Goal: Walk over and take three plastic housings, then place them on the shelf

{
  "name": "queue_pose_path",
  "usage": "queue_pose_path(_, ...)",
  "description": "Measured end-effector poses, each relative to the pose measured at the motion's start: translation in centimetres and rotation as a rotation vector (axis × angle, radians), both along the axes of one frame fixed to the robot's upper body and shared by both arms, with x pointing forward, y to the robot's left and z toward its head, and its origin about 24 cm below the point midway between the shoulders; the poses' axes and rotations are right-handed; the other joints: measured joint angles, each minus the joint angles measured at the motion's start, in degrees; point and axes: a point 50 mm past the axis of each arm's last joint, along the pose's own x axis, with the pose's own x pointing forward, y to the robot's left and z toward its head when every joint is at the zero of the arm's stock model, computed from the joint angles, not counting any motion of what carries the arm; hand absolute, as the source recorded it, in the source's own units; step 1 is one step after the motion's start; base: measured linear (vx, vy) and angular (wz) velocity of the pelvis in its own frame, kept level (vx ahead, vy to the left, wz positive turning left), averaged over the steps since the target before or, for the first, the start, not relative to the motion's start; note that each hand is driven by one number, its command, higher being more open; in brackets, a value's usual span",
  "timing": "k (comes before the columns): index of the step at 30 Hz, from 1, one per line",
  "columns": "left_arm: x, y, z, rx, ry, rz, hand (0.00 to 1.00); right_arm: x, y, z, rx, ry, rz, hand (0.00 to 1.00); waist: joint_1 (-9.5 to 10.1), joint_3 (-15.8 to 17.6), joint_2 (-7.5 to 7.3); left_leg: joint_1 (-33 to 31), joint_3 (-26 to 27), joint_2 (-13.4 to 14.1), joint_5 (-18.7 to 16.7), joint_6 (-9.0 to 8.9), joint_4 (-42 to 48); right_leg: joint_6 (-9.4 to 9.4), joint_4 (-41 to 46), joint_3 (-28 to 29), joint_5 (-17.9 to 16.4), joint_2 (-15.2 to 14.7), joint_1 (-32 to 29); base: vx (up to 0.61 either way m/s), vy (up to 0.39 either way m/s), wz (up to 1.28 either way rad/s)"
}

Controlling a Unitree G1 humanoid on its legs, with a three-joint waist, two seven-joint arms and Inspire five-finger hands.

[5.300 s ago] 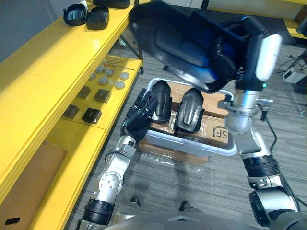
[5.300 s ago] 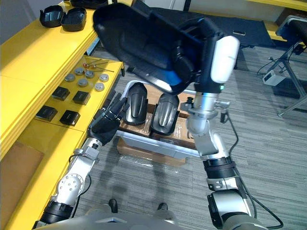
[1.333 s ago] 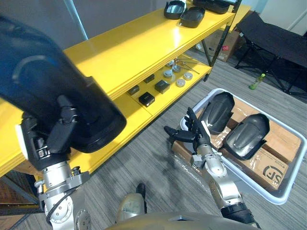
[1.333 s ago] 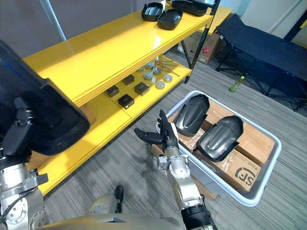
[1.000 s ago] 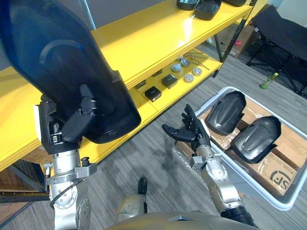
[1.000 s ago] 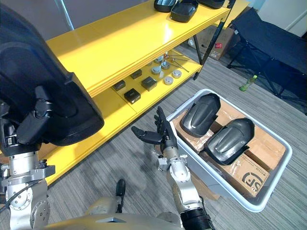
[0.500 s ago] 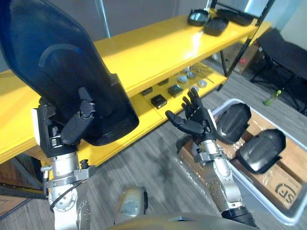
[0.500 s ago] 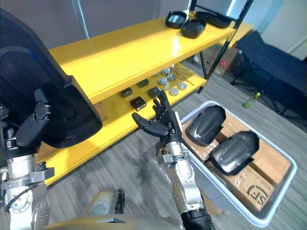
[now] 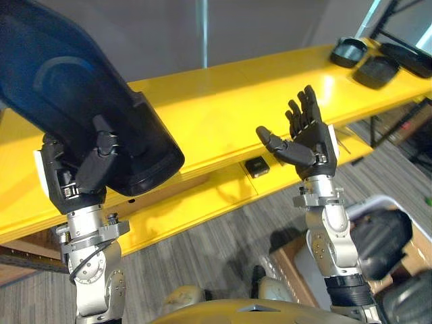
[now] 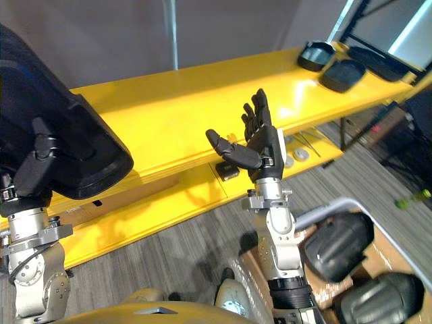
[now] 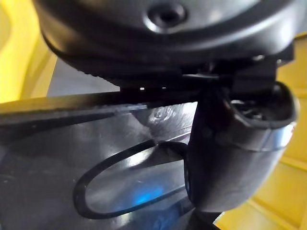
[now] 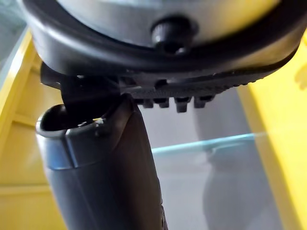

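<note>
head pair: look down, mid-range, share shelf (image 9: 223,101), left hand (image 9: 91,165), right hand (image 10: 266,152) | left wrist: very close, faces housing (image 11: 72,158) | right wrist: very close, faces shelf

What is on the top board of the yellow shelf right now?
At the board's far right end lie dark housings; its middle is bare. The large housing in the left hand covers its left stretch, and the raised right hand hides a small patch.
</note>
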Motion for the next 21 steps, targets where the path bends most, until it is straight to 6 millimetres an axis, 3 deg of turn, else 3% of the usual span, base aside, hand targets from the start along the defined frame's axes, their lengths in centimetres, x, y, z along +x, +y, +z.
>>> queue_pose_path(2, -0.4, -0.1, -0.8, -0.041, 0.026, 0.010, 0.00, 0.3, -0.3, 0.7, -0.026, -0.025, -0.001, 1.00, 0.53, -0.5, 2.20, -0.4, 0.2, 3.0, -1.7, -1.99, 2.5, -1.26, -1.8, -1.5, -0.7, 2.6, 2.3, 0.28, -0.240, 0.27)
queue_pose_path(4, -0.3, -0.3, -1.1, -0.050, 0.041, 0.002, 0.00, 0.3, -1.0, 1.0, -0.033, -0.035, -0.021, 1.00, 0.24, -1.0, 3.20, -1.4, 1.9, 4.8, -1.8, -2.25, 5.1, -2.31, -3.3, -3.2, -1.4, 4.1, 4.0, 0.23, -0.186, 0.26)
queue_pose_path(6, -0.1, -0.5, -1.1, -0.042, 0.042, -0.022, 0.00, 0.1, -1.9, 1.0, -0.039, -0.038, -0.051, 1.00, -0.13, -0.5, 4.21, -4.1, 5.3, 6.4, -1.5, -2.80, 13.2, -2.83, -5.4, -4.2, -1.8, 5.2, 6.9, 0.17, -0.109, 0.21)
queue_pose_path(7, 0.3, -0.7, -1.3, -0.039, 0.049, -0.043, 0.00, 0.0, -2.6, 1.0, -0.050, -0.034, -0.074, 1.00, -0.72, 0.2, 5.02, -7.2, 8.5, 8.0, 0.3, -4.31, 21.9, -3.45, -7.4, -4.8, -2.2, 5.4, 10.3, 0.14, -0.032, 0.20)
queue_pose_path(8, 0.5, -0.7, -1.6, -0.027, 0.066, -0.055, 0.00, -0.1, -2.9, 1.0, -0.048, -0.036, -0.089, 1.00, -1.04, 0.1, 5.39, -8.4, 12.6, 10.3, -1.3, -3.75, 23.9, -3.15, -8.7, -5.3, -2.0, 5.1, 12.6, 0.13, -0.018, 0.20)
queue_pose_path(9, 0.7, -0.9, -1.7, -0.028, 0.072, -0.065, 0.00, -0.2, -3.2, 1.1, -0.047, -0.045, -0.099, 1.00, -1.40, -0.2, 5.50, -8.9, 14.3, 11.5, -2.1, -3.77, 22.4, -3.10, -9.2, -5.8, -1.9, 4.9, 13.2, 0.11, 0.004, 0.18)
queue_pose_path(11, 2.0, -2.2, -1.6, -0.016, 0.062, -0.149, 0.00, -0.7, -4.5, 1.6, -0.038, -0.095, -0.165, 1.00, -2.83, -0.7, 6.47, -10.2, 17.9, 14.4, -1.6, -4.49, 9.5, -2.00, -11.5, -7.5, -1.3, 3.6, 14.5, 0.12, 0.077, 0.38)
queue_pose_path(12, 2.4, -2.6, -1.5, -0.012, 0.055, -0.179, 0.00, -0.8, -4.9, 1.6, -0.034, -0.094, -0.185, 1.00, -3.05, -0.8, 6.67, -10.0, 17.9, 14.5, -0.1, -4.52, 5.8, -1.71, -11.7, -7.6, -1.1, 3.1, 14.7, 0.15, 0.183, 0.21)
queue_pose_path(13, 3.0, -3.7, -1.2, 0.000, 0.046, -0.247, 0.00, -1.1, -5.4, 1.3, -0.030, -0.080, -0.220, 1.00, -3.28, -0.9, 6.85, -8.5, 19.5, 14.5, 7.3, -4.99, 1.1, -0.95, -11.9, -7.4, -1.0, 2.1, 14.9, 0.15, 0.271, -0.02)
queue_pose_path(14, 3.7, -4.4, -0.8, 0.029, 0.040, -0.308, 0.00, -1.4, -5.6, 0.8, -0.018, -0.058, -0.248, 1.00, -3.49, -0.7, 6.25, -6.4, 20.9, 12.4, 8.9, -3.67, -1.7, 0.20, -12.0, -6.9, -1.0, 0.3, 15.2, 0.12, 0.230, -0.14)
queue_pose_path(17, 5.0, -4.8, 0.0, 0.087, 0.059, -0.369, 0.00, -1.4, -4.7, 0.2, -0.029, -0.040, -0.222, 1.00, -5.09, 0.4, 3.92, -3.2, 24.0, 9.2, 10.3, -2.04, -6.0, 1.38, -12.1, -5.6, -0.2, -2.6, 15.1, 0.08, 0.194, -0.24)
queue_pose_path(21, 6.3, -4.8, -0.2, 0.092, 0.119, -0.363, 0.00, -2.3, -4.6, -0.9, -0.042, -0.003, -0.179, 1.00, -6.39, 0.2, 2.74, 0.4, 26.5, 7.4, 10.5, -1.56, -9.5, 2.11, -11.9, -4.8, 0.3, -3.9, 15.2, 0.03, 0.093, -0.32)
